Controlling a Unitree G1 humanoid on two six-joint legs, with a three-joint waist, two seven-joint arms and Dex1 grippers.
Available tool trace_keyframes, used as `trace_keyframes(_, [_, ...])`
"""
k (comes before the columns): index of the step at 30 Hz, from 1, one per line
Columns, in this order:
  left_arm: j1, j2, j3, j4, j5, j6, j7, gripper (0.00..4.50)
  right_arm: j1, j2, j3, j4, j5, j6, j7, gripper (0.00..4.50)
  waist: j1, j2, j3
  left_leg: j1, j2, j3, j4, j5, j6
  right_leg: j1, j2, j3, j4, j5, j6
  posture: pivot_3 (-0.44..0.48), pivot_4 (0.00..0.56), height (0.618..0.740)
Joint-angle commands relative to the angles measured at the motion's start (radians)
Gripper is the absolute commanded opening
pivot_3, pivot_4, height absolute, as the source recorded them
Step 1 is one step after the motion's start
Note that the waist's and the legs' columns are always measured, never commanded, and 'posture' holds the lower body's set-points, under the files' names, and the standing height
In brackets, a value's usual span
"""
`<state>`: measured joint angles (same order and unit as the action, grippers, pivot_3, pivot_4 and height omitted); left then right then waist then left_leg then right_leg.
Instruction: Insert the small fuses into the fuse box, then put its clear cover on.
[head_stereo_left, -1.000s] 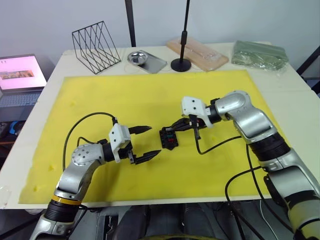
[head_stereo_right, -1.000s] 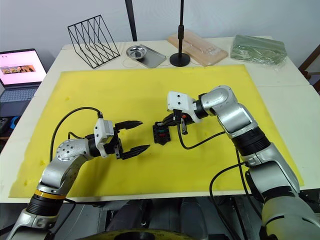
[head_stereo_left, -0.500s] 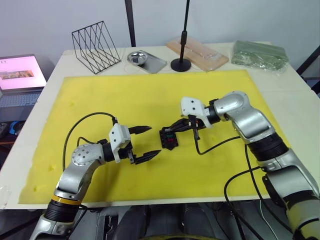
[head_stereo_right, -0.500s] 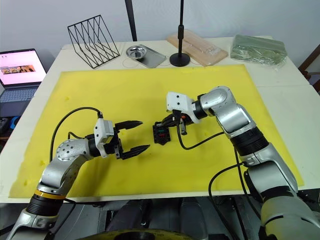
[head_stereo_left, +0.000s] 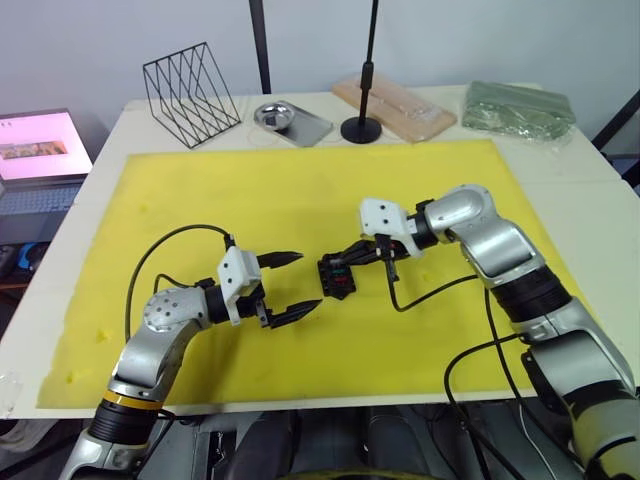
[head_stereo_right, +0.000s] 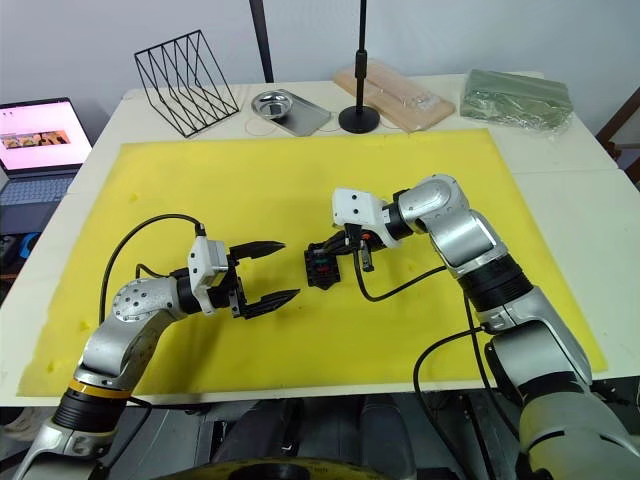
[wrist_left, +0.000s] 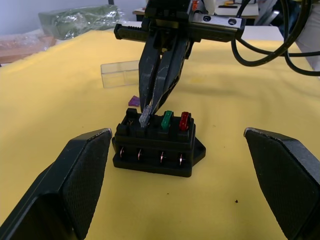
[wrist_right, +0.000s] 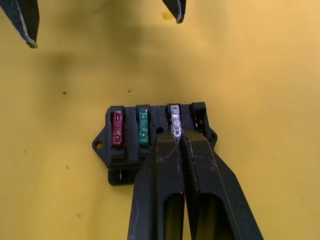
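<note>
1. The fuse box (wrist_left: 156, 144) is sitting flat on the yellow mat (head_stereo_left: 250, 190) that is covering the bench (head_stereo_left: 590, 190), near the mat's middle and between the two tools.
2. The right tool (wrist_right: 176, 131) is reaching down over the fuse box with its two black fingers pressed together on the greyish clear fuse (wrist_left: 144, 118), which is standing tilted in the third slot of the row.
3. The green fuse (wrist_left: 167, 120) and the red fuse (wrist_left: 184, 120) are sitting upright in the two slots just beside it, green next to the clear one and red at the end of the row.
4. The slot on the clear fuse's other side is showing no fuse in it.
5. The purple fuse (wrist_left: 133, 101) is lying loose on the mat just behind the fuse box, under the right tool.
6. The clear cover (wrist_left: 120, 74) is lying on the mat a little beyond the purple fuse, apart from the box.
7. The left tool (head_stereo_left: 292, 285) is hovering near the box on the robot's left, its fingers spread wide apart and gripping nothing.
8. At the bench's far edge, a wire rack (head_stereo_left: 190, 80), a small metal dish on a tray (head_stereo_left: 275, 115), a black stand (head_stereo_left: 362, 128), a wooden board in clear packaging (head_stereo_left: 395, 103) and a green bundle (head_stereo_left: 518, 107) are resting off the mat.
</note>
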<state>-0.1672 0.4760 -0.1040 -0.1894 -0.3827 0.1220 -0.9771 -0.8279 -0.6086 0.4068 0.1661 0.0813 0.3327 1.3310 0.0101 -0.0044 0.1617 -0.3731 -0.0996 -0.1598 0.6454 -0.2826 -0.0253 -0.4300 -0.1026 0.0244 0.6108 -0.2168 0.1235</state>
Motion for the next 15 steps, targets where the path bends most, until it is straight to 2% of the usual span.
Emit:
trace_keyframes(1, [-0.007,0.009,0.012,-0.022,-0.003,-0.007,0.001,4.5,-0.005,0.006,-0.008,0.003,-0.01,-0.016,0.001,0.03,0.0,0.0,0.0,0.0,0.0,0.0,0.0,0.0,0.0,0.0,0.0,0.0,0.0,0.0,0.0,0.0,0.15,0.74])
trace_keyframes(4, [-0.01,0.01,0.012,-0.019,-0.003,-0.007,-0.001,4.5,-0.005,0.005,-0.013,0.005,-0.007,-0.02,0.002,0.03,0.0,0.0,0.0,0.0,0.0,0.0,0.0,0.0,0.0,0.0,0.0,0.0,0.0,0.0,0.0,0.0,0.15,0.74])
trace_keyframes(5, [-0.01,0.01,0.013,-0.018,-0.004,-0.007,-0.001,4.5,-0.004,0.004,-0.014,0.002,-0.004,-0.018,0.004,0.5,0.0,0.0,0.0,0.0,0.0,0.0,0.0,0.0,0.0,0.0,0.0,0.0,0.0,0.0,0.0,0.0,0.15,0.74])
trace_keyframes(9, [-0.011,0.01,0.012,-0.016,-0.004,-0.008,-0.003,4.5,-0.002,0.001,-0.023,-0.011,0.006,-0.008,0.008,1.63,0.0,0.0,0.0,0.0,0.0,0.0,0.0,0.0,0.0,0.0,0.0,0.0,0.0,0.0,0.0,0.0,0.15,0.74])
trace_keyframes(15, [-0.015,0.006,0.009,-0.013,-0.001,-0.008,-0.002,4.5,-0.004,0.005,-0.036,-0.022,0.016,0.004,0.0,1.63,0.0,0.0,0.0,0.0,0.0,0.0,0.0,0.0,0.0,0.0,0.0,0.0,0.0,0.0,0.0,0.0,0.15,0.74])
